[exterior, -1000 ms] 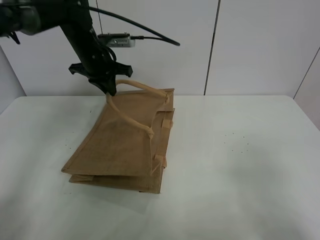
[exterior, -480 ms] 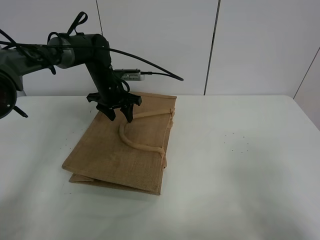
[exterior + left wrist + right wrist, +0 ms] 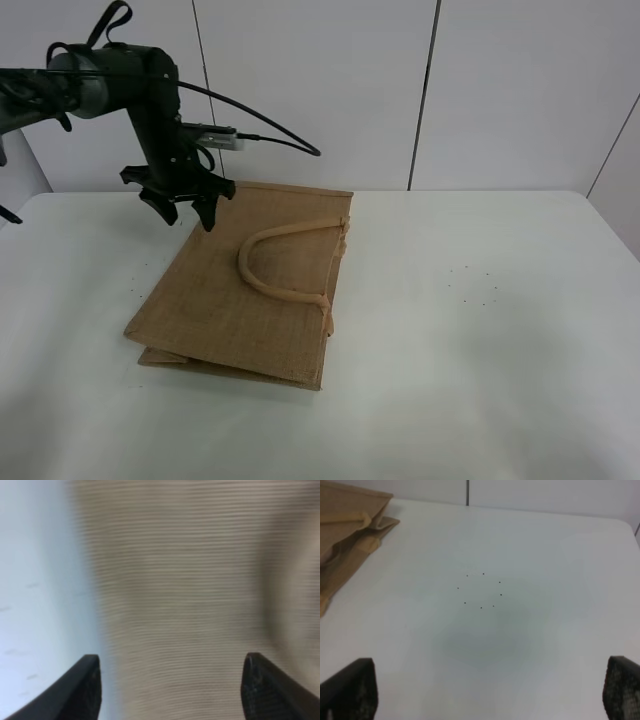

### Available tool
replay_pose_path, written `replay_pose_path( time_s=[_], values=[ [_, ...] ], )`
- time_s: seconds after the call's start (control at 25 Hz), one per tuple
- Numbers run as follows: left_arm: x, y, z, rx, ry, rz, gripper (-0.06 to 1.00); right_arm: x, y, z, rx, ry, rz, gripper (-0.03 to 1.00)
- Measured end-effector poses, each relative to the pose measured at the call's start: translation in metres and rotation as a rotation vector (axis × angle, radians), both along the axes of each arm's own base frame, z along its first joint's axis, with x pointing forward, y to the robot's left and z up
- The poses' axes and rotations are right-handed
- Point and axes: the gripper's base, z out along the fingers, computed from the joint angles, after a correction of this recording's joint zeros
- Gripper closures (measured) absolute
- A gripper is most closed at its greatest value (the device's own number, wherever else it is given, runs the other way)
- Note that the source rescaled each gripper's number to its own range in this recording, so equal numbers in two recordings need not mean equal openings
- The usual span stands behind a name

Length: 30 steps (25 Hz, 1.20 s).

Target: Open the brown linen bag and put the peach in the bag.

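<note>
The brown linen bag [image 3: 250, 285] lies flat on the white table [image 3: 480, 350], its beige rope handle [image 3: 275, 260] lying in a loop on top. My left gripper [image 3: 183, 212] is open and empty, hovering above the bag's far left corner. In the left wrist view its two dark fingertips [image 3: 85, 687] stand wide apart over the woven cloth [image 3: 180, 590]. My right gripper [image 3: 487, 692] is open and empty over bare table; it is out of the exterior view. The bag's mouth end [image 3: 350, 535] shows in the right wrist view. The peach is not in view.
A ring of small dark dots [image 3: 481, 590] marks the table right of the bag, also seen in the exterior view [image 3: 475, 285]. A white panelled wall [image 3: 420, 90] stands behind the table's far edge.
A second ago my left gripper held the handle lifted. It let go, the handle dropped flat onto the bag, and the gripper moved left and back.
</note>
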Motion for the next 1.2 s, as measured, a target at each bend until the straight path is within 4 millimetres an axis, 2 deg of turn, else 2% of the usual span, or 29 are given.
replay_pose_path(
  time_s=[0.16, 0.28, 0.4, 0.6, 0.72, 0.88, 1.08, 1.2],
  values=[
    [0.005, 0.047, 0.000, 0.009, 0.012, 0.100, 0.12, 0.000, 0.000, 0.000, 0.000, 0.000, 0.000, -0.03],
    [0.007, 0.073, -0.001, 0.011, 0.015, 0.156, 0.12, 0.000, 0.000, 0.000, 0.000, 0.000, 0.000, -0.03],
    [0.006, 0.087, 0.001, 0.011, 0.014, 0.186, 0.12, 0.000, 0.000, 0.000, 0.000, 0.000, 0.000, -0.03],
    [-0.011, 0.087, 0.015, -0.010, 0.020, 0.185, 0.12, 0.000, 0.000, 0.000, 0.000, 0.000, 0.000, -0.03],
    [-0.031, 0.087, 0.029, -0.012, 0.026, 0.184, 0.12, 0.000, 0.000, 0.000, 0.000, 0.000, 0.000, -0.03],
    [-0.066, 0.087, 0.059, -0.014, 0.000, 0.184, 0.12, 0.000, 0.000, 0.000, 0.000, 0.000, 0.000, -0.03],
    [-0.126, 0.087, 0.101, -0.021, -0.069, 0.184, 0.12, 0.000, 0.000, 0.000, 0.000, 0.000, 0.000, -0.03],
    [-0.167, 0.088, 0.119, -0.025, -0.111, 0.180, 0.12, 0.000, 0.000, 0.000, 0.000, 0.000, 0.000, -0.03]
  ],
)
